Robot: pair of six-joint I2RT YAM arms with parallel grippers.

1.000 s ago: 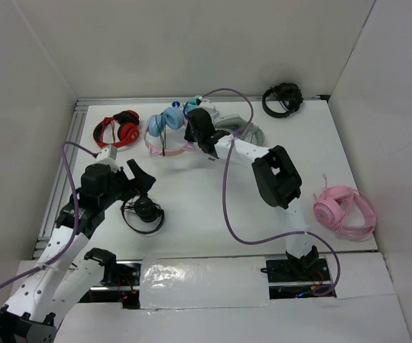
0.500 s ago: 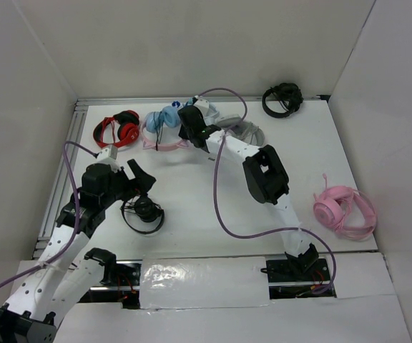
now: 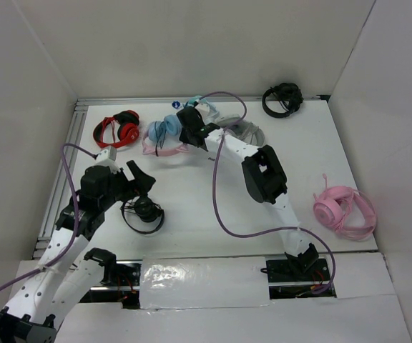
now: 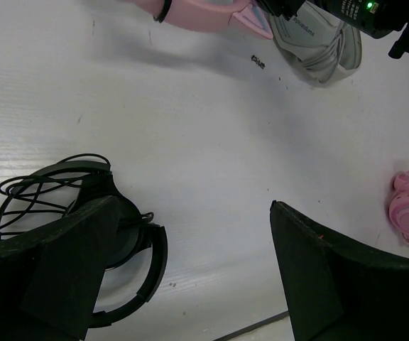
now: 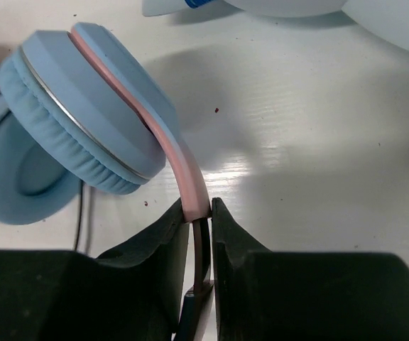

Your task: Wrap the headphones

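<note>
At the table's 11 o'clock, the right gripper pinches the headphones by their pink headband, jaws nearly closed. The left gripper hangs wide open and empty. The cable looks wound, so the wrapping is largely done.

The headphones lie at rear centre of the bench, w/ a 2nd pair just left of them and a 3rd pair at front right.

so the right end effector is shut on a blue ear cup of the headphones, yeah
No: the right end effector is shut on the pink headband of the headphones, not an ear cup, as the right wrist view shows.
</note>
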